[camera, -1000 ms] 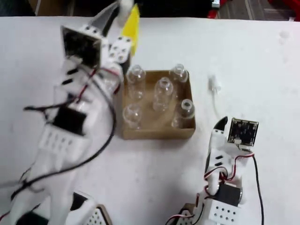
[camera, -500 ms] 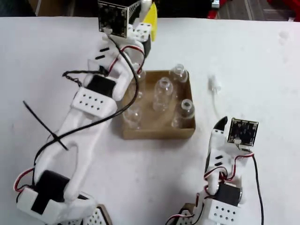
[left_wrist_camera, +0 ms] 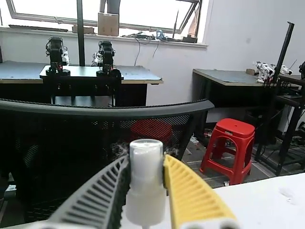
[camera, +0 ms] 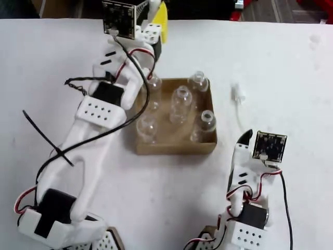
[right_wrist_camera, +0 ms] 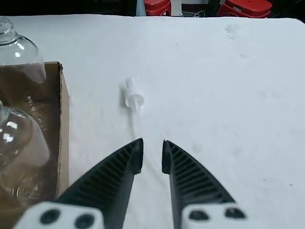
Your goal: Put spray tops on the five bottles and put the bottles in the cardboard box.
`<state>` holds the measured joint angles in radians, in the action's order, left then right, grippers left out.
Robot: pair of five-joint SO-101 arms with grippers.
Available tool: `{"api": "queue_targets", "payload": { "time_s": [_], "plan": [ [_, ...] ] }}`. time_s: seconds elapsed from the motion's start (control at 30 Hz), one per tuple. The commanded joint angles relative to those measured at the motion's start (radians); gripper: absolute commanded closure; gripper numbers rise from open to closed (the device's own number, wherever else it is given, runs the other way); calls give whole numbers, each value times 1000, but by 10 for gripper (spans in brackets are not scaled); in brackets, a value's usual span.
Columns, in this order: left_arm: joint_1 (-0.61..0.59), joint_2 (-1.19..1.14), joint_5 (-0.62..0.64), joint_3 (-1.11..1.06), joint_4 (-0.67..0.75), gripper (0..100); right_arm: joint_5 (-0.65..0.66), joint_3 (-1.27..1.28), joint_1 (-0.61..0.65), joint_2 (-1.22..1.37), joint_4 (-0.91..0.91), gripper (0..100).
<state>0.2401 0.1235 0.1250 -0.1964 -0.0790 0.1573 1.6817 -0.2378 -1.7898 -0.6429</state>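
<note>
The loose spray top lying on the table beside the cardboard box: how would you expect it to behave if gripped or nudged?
The spray top looks small and plastic, so it is probably light. It lies on its side with a rounded body, so a nudge may roll it. Its thin tube would likely flex.

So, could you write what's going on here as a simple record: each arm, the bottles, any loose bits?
Left gripper: shut on a white spray top, raised past the far side of the box
Right gripper: open, empty, low over the table
Bottles: five clear ones standing in the cardboard box; no tops visible on them
Loose spray top: lying on the table right of the box, ahead of the right gripper
</note>
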Motion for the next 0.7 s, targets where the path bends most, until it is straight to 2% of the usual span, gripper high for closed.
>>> {"api": "queue_targets", "payload": {
  "time_s": [0.0, 0.23, 0.47, 0.67],
  "plan": [
    [-15, 4, 15, 55, 35, 977, -2, 9, -12, -1, 31, 943],
    [-13, 4, 15, 25, 48, 977, -2, 9, -12, -1, 31, 943],
    [-15, 4, 15, -118, 270, 977, -2, 9, -12, -1, 31, 943],
    [-18, 13, 17, -161, 267, 977, -2, 9, -10, -1, 31, 943]
  ]
}}
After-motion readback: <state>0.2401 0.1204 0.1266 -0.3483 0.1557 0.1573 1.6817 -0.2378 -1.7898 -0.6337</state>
